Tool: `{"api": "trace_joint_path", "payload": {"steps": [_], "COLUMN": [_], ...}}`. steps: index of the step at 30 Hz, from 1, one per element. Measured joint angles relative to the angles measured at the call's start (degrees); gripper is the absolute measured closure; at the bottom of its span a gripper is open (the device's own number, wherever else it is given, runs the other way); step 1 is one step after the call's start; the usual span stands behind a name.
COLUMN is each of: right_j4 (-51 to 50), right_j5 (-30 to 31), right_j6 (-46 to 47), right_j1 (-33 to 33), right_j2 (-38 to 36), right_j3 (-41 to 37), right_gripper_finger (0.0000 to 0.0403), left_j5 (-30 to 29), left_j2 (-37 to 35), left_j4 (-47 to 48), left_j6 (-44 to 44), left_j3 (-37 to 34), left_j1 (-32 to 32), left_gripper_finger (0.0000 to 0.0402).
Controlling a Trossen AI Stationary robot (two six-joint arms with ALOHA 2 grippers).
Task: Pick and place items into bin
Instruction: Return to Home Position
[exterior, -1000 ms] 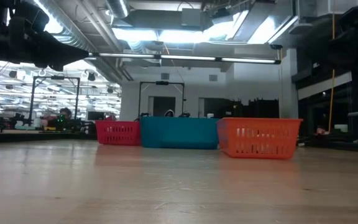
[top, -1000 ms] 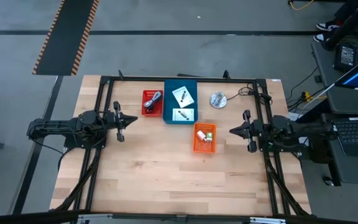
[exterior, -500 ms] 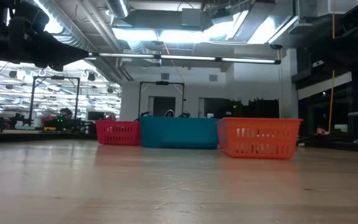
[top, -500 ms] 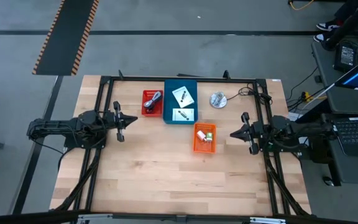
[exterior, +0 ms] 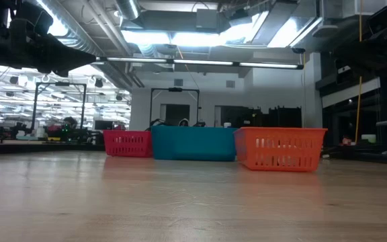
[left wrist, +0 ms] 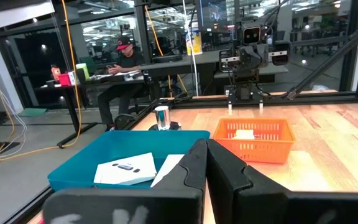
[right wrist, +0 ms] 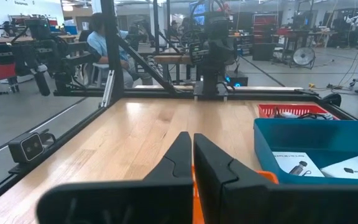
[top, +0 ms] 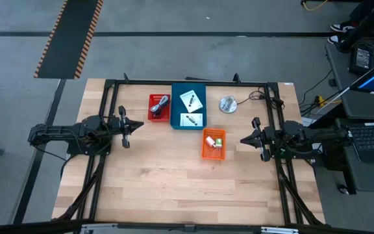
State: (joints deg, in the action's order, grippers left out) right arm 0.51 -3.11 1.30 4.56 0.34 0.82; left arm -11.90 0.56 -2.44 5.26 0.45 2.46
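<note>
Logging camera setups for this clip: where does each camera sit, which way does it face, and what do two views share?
High view: above the table, straight down; both arms, left gripper, right gripper, red bin, blue bin, orange bin.
Low view: table height, level toward the bins; both grippers show.
Left wrist view: over its shut gripper, toward the right arm.
Right wrist view: over its shut gripper, toward the left arm.
Both wrist views share the blue bin.
</note>
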Motion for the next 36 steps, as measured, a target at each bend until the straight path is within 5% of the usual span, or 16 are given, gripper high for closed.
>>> {"api": "trace_joint_path", "payload": {"steps": [36], "right_j4": [0.0], "right_j5": [0.0], "right_j6": [1.3], "right_j1": [0.0], "right_j2": [-0.2], "right_j3": [0.0], "right_gripper_finger": [0.0402], "left_j5": [0.0], "left_j2": [0.0], "left_j4": [0.0], "left_j6": [0.0], "left_j3": [0.0], "left_j1": [0.0], "left_gripper_finger": [0.0395]}}
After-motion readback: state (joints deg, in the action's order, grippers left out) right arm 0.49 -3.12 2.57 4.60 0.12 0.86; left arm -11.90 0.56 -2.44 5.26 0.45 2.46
